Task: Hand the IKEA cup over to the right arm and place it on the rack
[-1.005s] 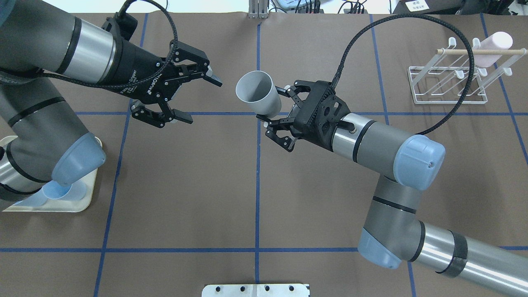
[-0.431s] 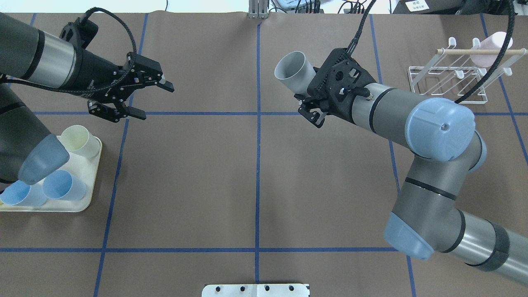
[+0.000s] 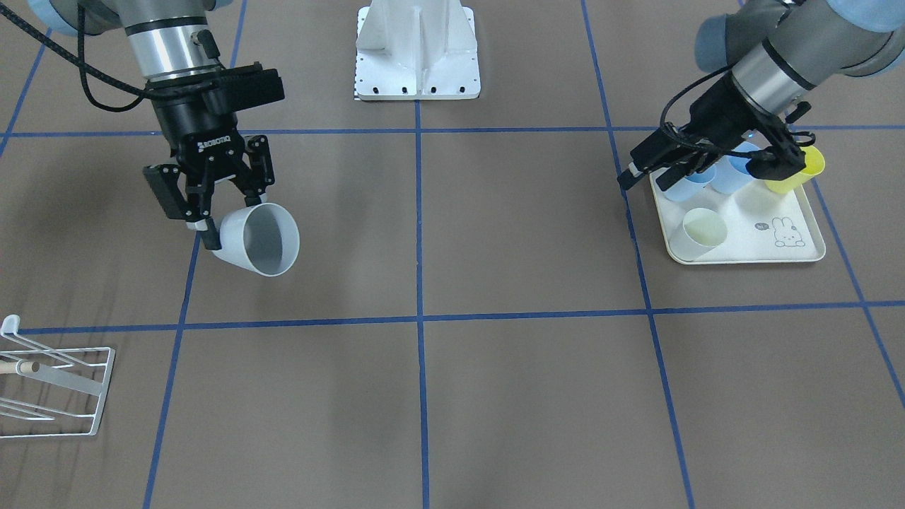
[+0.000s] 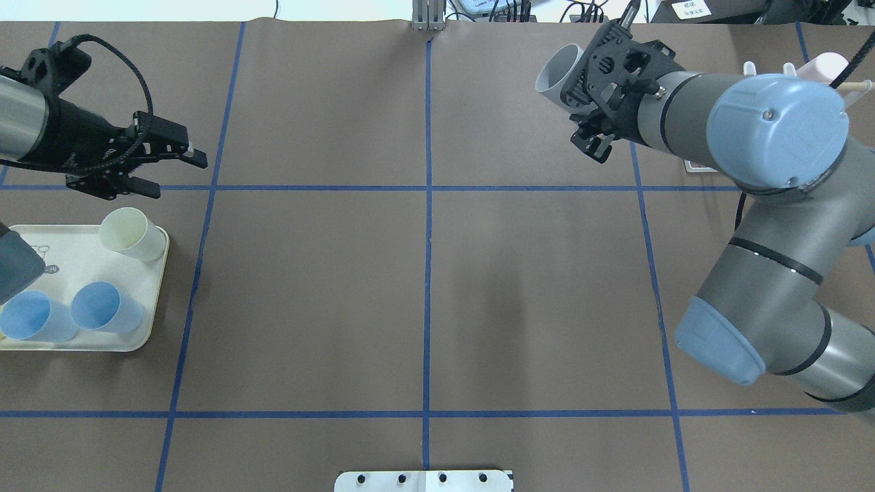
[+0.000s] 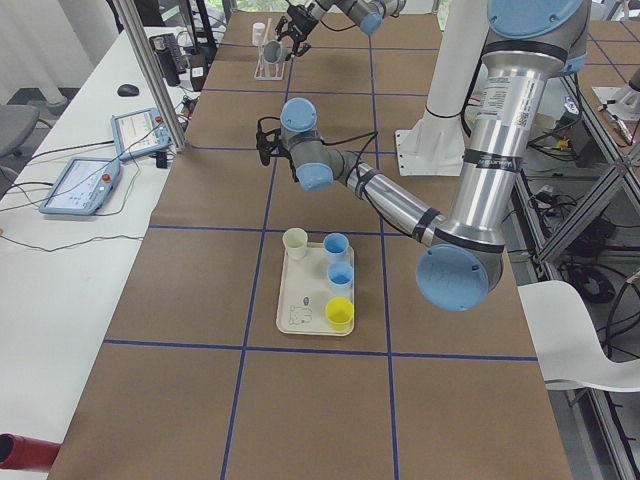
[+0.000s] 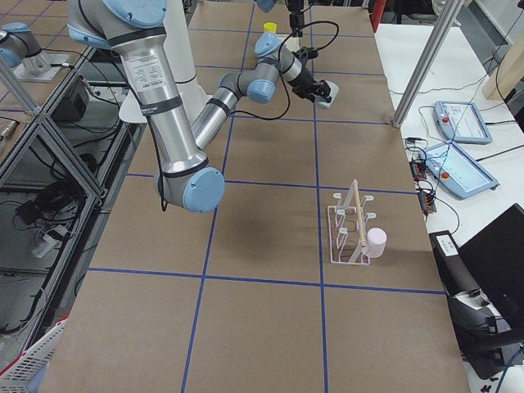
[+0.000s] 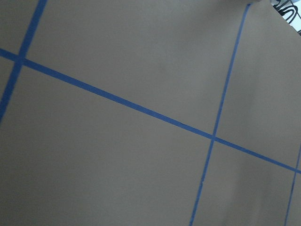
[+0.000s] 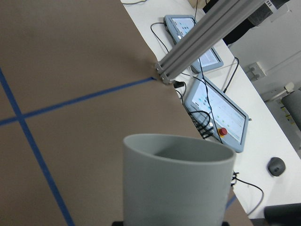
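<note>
So, we're looking at a brown table (image 4: pixel 328 287) with blue tape lines. The right arm (image 4: pixel 772 205) reaches out over its far side. The left arm (image 4: pixel 17 126) sits by the tray (image 4: pixel 68 260) of cups, and the left gripper (image 4: pixel 176 176) hangs near it, jaws spread wide, nothing in them. The white rack (image 6: pixel 350 236) stands at the right end. The grey cup (image 3: pixel 265 240) is up in the air, tipped sideways, pinched tight in the right gripper (image 3: pixel 225 215), apart from the rack.

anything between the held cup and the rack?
No. Front-facing view shows only bare table with blue tape lines between cup and rack.
</note>
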You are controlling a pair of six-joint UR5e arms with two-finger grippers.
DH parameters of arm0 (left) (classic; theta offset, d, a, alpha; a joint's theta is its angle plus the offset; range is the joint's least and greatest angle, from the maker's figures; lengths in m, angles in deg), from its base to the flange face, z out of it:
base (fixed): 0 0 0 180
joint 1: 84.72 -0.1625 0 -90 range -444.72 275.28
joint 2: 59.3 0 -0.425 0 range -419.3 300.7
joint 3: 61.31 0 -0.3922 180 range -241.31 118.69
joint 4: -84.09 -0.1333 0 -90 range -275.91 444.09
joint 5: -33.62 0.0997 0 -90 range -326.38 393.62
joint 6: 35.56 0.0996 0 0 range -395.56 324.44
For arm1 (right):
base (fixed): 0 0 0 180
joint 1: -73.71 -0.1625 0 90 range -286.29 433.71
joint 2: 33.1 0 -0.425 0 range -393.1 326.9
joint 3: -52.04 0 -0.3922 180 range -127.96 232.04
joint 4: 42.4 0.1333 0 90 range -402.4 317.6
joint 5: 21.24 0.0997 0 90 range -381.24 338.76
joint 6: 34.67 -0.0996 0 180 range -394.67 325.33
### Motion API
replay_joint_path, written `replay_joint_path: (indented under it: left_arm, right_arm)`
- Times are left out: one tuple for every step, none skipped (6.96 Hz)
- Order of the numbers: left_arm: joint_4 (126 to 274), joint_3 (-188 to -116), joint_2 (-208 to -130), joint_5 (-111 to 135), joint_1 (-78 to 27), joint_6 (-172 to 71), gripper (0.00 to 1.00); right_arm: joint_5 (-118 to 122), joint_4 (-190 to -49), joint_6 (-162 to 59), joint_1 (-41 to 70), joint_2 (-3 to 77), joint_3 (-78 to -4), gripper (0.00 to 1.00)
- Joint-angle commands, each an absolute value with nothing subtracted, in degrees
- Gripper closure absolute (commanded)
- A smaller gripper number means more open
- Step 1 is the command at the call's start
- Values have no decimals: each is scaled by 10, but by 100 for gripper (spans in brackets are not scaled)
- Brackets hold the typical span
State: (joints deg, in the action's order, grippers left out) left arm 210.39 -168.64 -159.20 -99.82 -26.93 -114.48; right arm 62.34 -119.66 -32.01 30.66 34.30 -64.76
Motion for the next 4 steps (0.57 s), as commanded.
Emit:
replay_joint_path:
  left_arm:
    - [2089,-1652,-1549,-999,-207,-946,0]
    - [2030,-1654,-1540,-999,-172,-835,0]
    - [2008,-1655,-1527,-998,-168,-786,0]
    - [2008,-1655,-1526,-998,-169,-785,0]
  right_arm:
    - [626,-1263,-143,242,345,-645,83]
    - [625,-1284,-9,207,347,-646,84]
    - [625,-1297,92,177,357,-642,84]
    - [624,-1299,233,147,355,-618,79]
